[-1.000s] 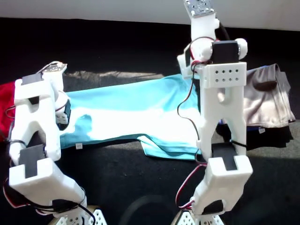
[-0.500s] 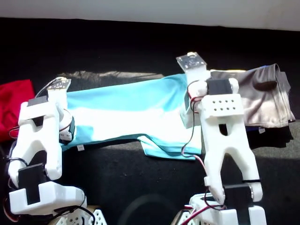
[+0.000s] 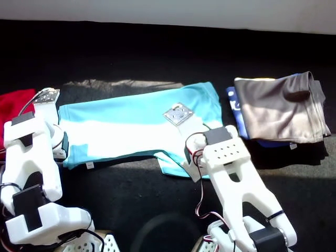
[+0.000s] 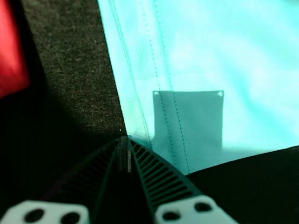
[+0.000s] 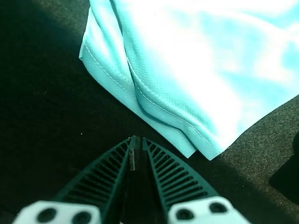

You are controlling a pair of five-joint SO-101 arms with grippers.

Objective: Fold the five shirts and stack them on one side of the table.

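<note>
**Turquoise shirt laid out on table, both claws at its near edge**

High view. The black table [image 3: 131, 52] carries a turquoise shirt [image 3: 131, 123] spread lengthwise across the middle, with one flap folded under at its near edge. A red shirt [image 3: 14, 105] lies at the left edge of the table. At the right is a stack of folded shirts: a grey shirt [image 3: 281, 107] on top, with a blue shirt [image 3: 233, 101] showing beneath it. The left arm [image 3: 31, 152] stands at the turquoise shirt's left end. The right arm [image 3: 236, 178] stands at the shirt's near edge, close to the folded flap.

Left wrist view. The left claw [image 4: 124, 150] has its fingers pressed together, tips right at the hem of the turquoise shirt. Whether any cloth is caught between them cannot be told. A square shadow lies on the cloth just beyond the hem. The red shirt lies well apart, across a strip of bare table.

Right wrist view. The right claw [image 5: 135, 145] has its fingers pressed together with nothing between them. It sits over bare table, just beside the doubled corner of the turquoise shirt.
</note>
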